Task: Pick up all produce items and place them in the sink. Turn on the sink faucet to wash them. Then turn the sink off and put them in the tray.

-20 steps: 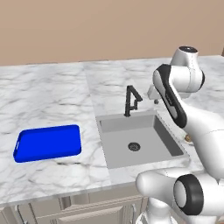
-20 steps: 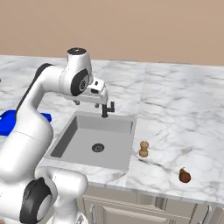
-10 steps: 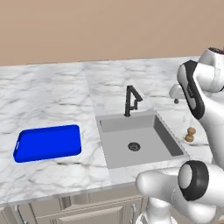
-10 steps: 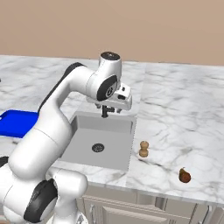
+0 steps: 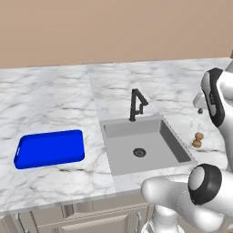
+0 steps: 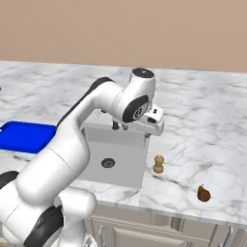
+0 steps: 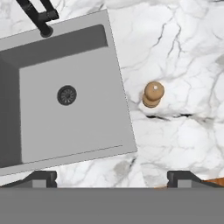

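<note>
Two produce items lie on the marble counter right of the sink (image 5: 119,131) (image 6: 94,139) (image 7: 70,50). One is a tan lump (image 5: 198,140) (image 6: 158,164) (image 7: 153,94); the other, orange-brown with a short stem (image 6: 203,193), sits farther right. My gripper (image 5: 199,108) (image 6: 144,131) (image 7: 113,179) hangs open and empty above the sink's right rim, looking straight down, with the tan lump just ahead of it to the right. The black sink faucet (image 5: 136,103) (image 7: 39,15) stands at the basin's back edge. The blue tray (image 5: 50,149) (image 6: 24,135) rests left of the sink.
The sink's round drain (image 5: 139,152) (image 7: 67,95) lies mid-floor in a basin that holds nothing. Marble counter runs back to the tan wall and out to both sides. Cabinet fronts sit below the counter's front edge.
The arm has swung right, from over the faucet to the sink's right rim near the tan lump. The jaws stayed open. The produce has not moved.
</note>
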